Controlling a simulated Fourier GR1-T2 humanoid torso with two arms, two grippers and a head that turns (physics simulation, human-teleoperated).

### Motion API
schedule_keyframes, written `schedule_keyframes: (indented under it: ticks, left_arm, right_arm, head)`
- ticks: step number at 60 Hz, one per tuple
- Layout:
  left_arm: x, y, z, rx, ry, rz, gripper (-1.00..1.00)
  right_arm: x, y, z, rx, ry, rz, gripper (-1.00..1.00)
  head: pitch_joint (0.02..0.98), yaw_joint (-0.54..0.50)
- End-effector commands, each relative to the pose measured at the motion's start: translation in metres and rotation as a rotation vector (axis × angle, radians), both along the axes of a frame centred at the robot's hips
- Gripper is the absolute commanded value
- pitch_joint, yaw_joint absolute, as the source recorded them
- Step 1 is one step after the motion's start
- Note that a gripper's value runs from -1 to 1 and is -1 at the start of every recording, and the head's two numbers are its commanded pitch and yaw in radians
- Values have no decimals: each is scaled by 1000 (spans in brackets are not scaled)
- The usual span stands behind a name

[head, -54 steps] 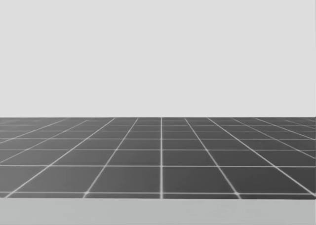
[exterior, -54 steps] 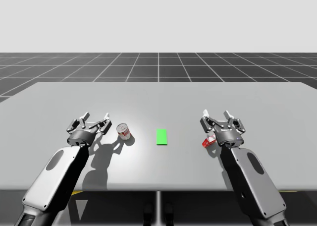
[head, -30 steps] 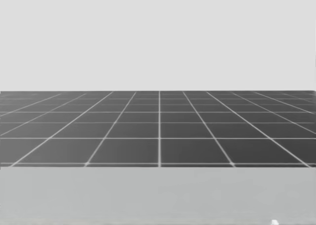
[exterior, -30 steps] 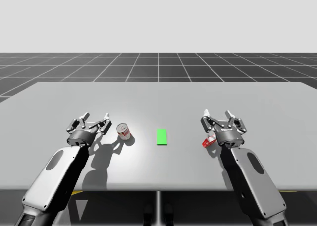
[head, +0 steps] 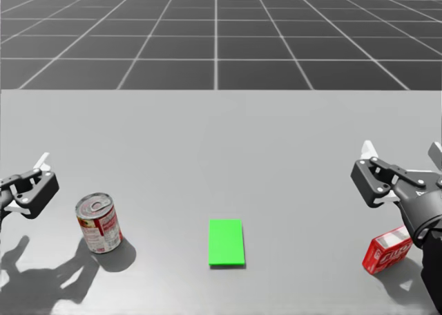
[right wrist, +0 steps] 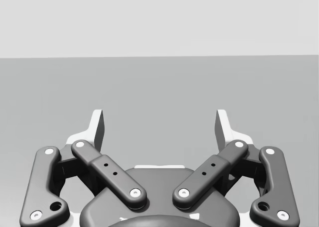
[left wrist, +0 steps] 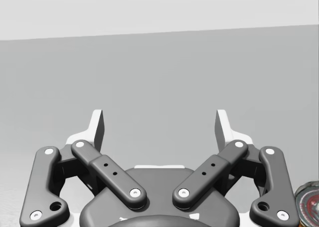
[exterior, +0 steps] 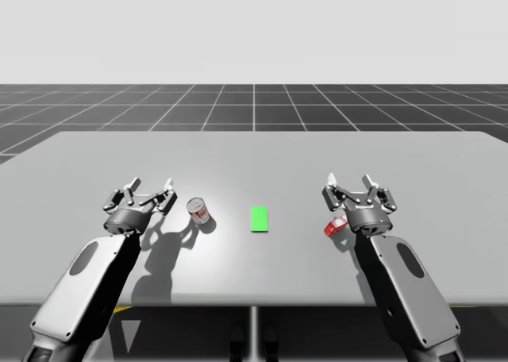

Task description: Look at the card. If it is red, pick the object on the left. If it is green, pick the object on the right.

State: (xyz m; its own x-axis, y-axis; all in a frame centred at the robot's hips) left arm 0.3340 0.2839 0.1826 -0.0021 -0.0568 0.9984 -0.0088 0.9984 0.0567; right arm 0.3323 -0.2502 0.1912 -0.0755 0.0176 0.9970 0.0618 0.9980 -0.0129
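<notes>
Setting: a simulated test scene, computer-rendered. Evidence, high view: a flat, matt grey rectangular table (exterior: 413,163) occupies the lower half of the frame. Behind it, a dark floor ruled with a pale square grid (exterior: 254,104) runs to a straight horizon. A uniform pale grey backdrop (exterior: 254,28) spans the upper frame. All surfaces are smooth and evenly shaded.

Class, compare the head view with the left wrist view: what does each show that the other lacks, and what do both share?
Head view: green card, red box, right end effector, floor grid. Left wrist view: both open fingers and linkage of the left end effector. Shared: the table, the red-and-white can, part of that end effector.
</notes>
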Motion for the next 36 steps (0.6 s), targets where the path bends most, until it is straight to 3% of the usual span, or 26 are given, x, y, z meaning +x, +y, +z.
schedule_keyframes:
  ticks: [1, 18, 36]
  left_arm:
    - [0, 0, 2, -2, -12, -2, -1000]
    - [-1, 1, 5, -11, -30, -2, -1000]
    - [-1, 2, 7, -16, -35, -4, -1000]
  right_arm:
    - [0, 0, 1, -3, -2, 3, -1000]
    - [-1, 1, 2, -2, -4, 4, -1000]
    - [-1, 2, 2, -3, -3, 1, -1000]
  head:
    - [688, -21]
    - [842, -40]
    - [868, -35]
